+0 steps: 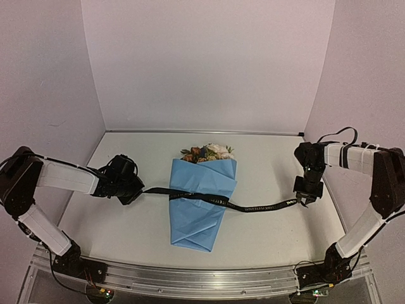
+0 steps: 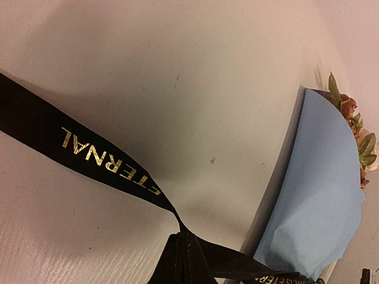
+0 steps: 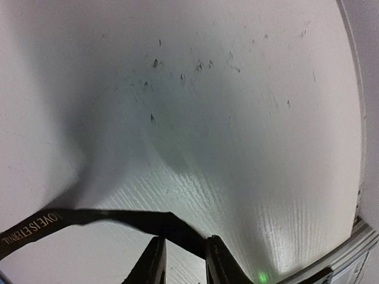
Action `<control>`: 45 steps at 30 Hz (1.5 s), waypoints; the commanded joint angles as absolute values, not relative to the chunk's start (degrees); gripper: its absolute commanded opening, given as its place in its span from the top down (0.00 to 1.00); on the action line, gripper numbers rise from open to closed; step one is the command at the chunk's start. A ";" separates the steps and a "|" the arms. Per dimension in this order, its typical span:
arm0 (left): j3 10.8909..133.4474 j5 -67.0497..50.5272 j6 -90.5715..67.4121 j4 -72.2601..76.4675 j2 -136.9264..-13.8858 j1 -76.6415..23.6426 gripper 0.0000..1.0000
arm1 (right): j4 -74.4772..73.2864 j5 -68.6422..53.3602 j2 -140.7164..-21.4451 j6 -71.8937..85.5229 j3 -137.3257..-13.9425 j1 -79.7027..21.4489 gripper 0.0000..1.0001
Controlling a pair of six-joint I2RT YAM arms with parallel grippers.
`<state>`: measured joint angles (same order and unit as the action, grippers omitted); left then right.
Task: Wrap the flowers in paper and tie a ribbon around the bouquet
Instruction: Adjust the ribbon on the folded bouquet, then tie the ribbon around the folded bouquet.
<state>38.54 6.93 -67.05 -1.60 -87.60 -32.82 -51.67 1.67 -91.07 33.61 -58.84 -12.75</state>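
Note:
The bouquet [image 1: 201, 199] lies mid-table, a light blue paper [image 2: 323, 195] cone with its tip toward me. Cream and orange flowers [image 1: 209, 152] show at the far, wide end; the left wrist view catches them [image 2: 355, 127] at the right edge. A black ribbon [image 1: 253, 207] with gold lettering runs across the cone between both grippers. My left gripper [image 1: 136, 191] is left of the cone, shut [image 2: 184, 236] on the ribbon [image 2: 89, 151]. At the right, my right gripper [image 1: 302, 201] has its jaws slightly apart [image 3: 185, 240]; the ribbon's end [image 3: 106, 217] lies across the gap, touching the right finger.
White walls close the table at the back and both sides. A metal rail [image 1: 202, 278] runs along the near edge between the arm bases. The table's right rim [image 3: 349, 248] is close to my right gripper.

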 commanded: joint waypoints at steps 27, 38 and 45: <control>43.57 3.44 27.87 1.00 -87.10 -39.93 0.46 | -25.97 -11.23 -77.74 -7.28 -51.00 -35.46 0.46; 43.65 7.59 41.72 11.26 -96.30 -39.81 0.42 | -24.92 -11.40 -76.49 -10.63 -47.09 -35.58 0.46; 42.89 6.93 46.86 15.86 -98.38 -39.76 0.41 | -24.87 -11.05 -78.13 -12.50 -47.73 -35.68 0.46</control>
